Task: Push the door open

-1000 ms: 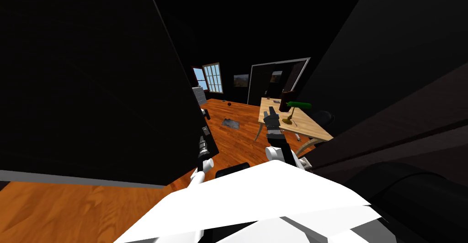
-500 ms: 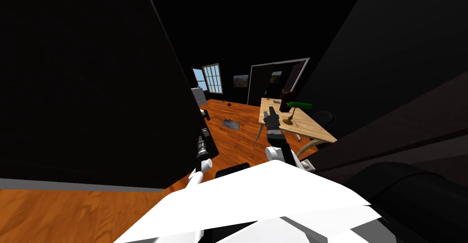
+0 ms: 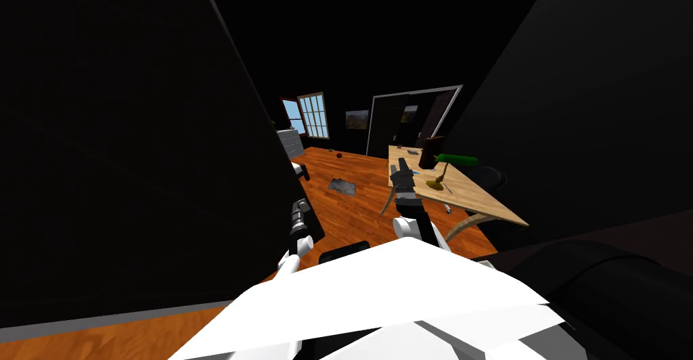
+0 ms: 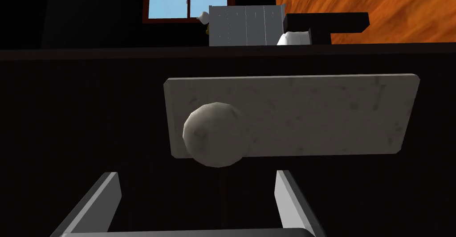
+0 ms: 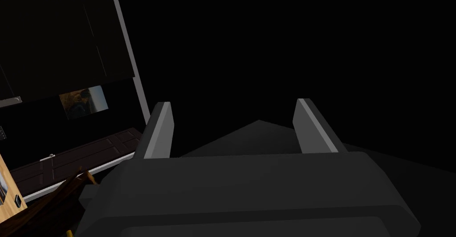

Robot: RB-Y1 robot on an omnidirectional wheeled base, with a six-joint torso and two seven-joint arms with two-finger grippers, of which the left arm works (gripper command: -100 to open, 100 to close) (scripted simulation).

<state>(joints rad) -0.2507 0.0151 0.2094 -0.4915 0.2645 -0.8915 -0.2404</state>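
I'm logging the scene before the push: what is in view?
door: one, black, at my left, partly open
plate: one, grey, on the door
knob: one, grey, on the plate
floor: orange wood, past the door
mat: one, grey, on the floor
desk: one, light wood, ahead to the right
lamp: one, green shade, on the desk
windows: two, one brown-framed, one pale-framed, far wall
picture: one, far wall, beside the windows
left gripper: open, facing the knob, not touching it
right gripper: open, raised ahead
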